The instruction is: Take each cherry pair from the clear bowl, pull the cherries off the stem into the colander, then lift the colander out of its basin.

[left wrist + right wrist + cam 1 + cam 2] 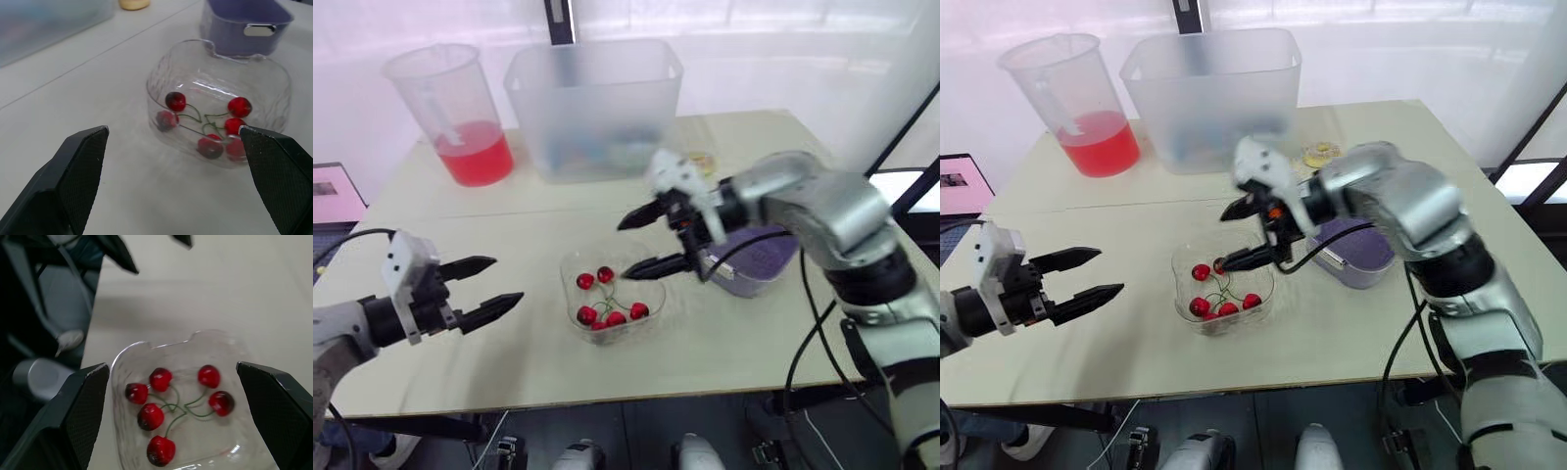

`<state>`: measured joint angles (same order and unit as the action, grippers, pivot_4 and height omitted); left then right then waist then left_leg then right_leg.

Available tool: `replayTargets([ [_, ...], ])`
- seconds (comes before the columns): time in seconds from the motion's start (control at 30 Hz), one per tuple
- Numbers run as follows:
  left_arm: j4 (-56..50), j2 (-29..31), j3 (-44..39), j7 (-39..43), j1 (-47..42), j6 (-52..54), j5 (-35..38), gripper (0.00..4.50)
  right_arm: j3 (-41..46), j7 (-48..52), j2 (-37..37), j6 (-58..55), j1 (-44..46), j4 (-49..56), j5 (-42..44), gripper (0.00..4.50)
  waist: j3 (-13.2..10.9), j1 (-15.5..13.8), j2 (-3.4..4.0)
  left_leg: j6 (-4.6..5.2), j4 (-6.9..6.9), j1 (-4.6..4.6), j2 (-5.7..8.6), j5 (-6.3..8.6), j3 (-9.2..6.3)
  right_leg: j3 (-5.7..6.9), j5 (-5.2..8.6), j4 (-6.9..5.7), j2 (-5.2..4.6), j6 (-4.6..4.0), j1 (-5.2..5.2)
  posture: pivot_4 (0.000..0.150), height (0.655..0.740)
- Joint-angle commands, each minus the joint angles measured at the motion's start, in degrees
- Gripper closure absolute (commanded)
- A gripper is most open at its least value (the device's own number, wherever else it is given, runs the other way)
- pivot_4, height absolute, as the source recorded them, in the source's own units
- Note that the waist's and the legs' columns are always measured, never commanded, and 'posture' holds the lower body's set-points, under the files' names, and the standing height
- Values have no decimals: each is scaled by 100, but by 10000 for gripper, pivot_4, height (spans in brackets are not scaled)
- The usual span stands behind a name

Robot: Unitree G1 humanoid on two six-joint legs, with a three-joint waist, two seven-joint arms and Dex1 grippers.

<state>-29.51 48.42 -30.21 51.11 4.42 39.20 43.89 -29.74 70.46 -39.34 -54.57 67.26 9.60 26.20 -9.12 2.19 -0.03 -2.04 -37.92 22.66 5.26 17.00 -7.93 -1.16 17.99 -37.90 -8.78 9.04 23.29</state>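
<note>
**A:** Where's the left gripper (507, 280) at?

**B:** Down by the front edge of the desk (724, 338), spread wide with nothing in it. It's left of the clear bowl (567, 270) and not touching it.

**A:** And the cherries (160, 378)?

**B:** All six are in the bowl, stems tangled. The right gripper (624, 250) hovers over the bowl's far rim, wide and empty too. The purple colander (1371, 259) sits just behind, to the right. The jug of red liquid (470, 117) and the frosted tub (592, 103) are at the back.

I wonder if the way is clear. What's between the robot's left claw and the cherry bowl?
Nothing: only bare table lies between the left gripper and the clear bowl, as the left eye view shows.
</note>
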Motion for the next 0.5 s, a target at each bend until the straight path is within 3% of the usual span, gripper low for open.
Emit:
replayTargets([
  [0.03,-185,-42,-57,-138,68,-88,6,0,-443,211,246,178,375,-310,-444,9474,0,7,-2,0,-2,1,1,0,0,0,0,0,0,0,-1,1500,7400],
  [0.2,-244,-174,65,-336,175,-206,-144,0,-1193,181,700,624,591,-1011,-1357,34088,0,40,-3,-1,-1,1,-4,-1,0,0,0,-11,6,0,10,1500,7400],
  [0.5,-252,-243,212,-443,220,-329,-256,0,-1832,593,1026,1346,593,-1731,-2347,34088,0,37,-3,-2,-2,3,-2,-1,-1,0,0,-10,4,0,11,1500,7400],
])
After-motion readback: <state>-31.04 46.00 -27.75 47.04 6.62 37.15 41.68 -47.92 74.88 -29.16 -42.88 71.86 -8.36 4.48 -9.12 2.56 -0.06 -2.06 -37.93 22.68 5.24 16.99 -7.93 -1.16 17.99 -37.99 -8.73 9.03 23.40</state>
